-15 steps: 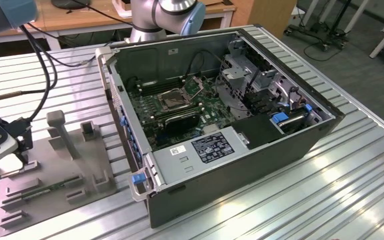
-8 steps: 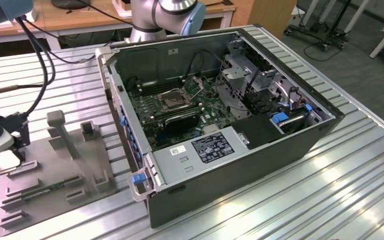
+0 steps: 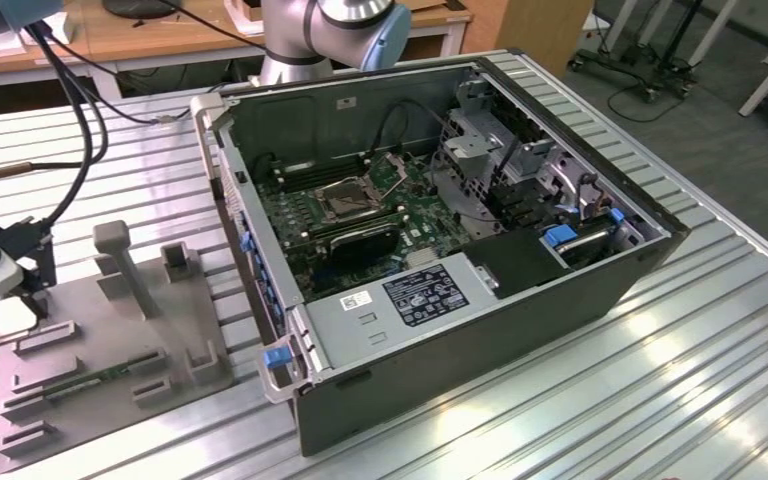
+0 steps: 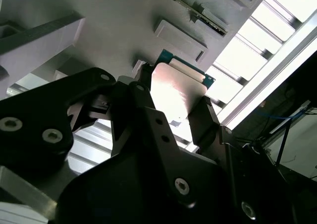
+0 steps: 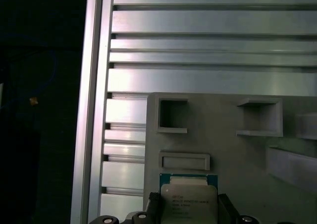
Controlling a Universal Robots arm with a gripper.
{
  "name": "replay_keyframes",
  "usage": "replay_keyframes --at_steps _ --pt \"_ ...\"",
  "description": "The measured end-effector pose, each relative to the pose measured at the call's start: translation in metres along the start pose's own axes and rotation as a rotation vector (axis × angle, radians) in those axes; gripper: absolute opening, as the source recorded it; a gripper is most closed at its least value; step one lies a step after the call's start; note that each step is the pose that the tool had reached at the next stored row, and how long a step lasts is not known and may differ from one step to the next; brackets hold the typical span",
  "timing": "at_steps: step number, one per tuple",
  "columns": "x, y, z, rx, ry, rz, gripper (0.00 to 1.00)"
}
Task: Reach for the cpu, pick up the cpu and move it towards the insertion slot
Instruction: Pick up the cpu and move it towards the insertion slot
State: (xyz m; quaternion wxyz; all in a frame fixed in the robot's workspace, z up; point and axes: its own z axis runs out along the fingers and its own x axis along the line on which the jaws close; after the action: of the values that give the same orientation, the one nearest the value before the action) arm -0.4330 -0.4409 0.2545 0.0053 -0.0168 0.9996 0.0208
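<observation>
Keep the cpu (image 5: 188,198) level, pinched by two opposite edges in the gripper (image 4: 173,97), low on the grey fixture (image 3: 104,370) at the exterior view's left. Lift straight, clear of the block (image 5: 184,161) just beside it. Mind the case wall (image 3: 231,200) standing before the slot (image 3: 344,203).

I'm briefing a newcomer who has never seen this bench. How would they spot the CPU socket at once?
In the exterior view, find the open computer case lying on the slatted metal table, then the green motherboard inside it. The insertion slot sits near the board's middle: a square silver frame with a dark centre, unlike the long narrow black memory slots beside it.
</observation>
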Motion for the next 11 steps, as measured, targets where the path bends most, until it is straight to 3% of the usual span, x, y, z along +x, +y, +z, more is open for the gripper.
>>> replay_keyframes --at_steps 11 --pt "0.0 0.0001 -0.0033 0.0002 0.0004 0.0 0.54"
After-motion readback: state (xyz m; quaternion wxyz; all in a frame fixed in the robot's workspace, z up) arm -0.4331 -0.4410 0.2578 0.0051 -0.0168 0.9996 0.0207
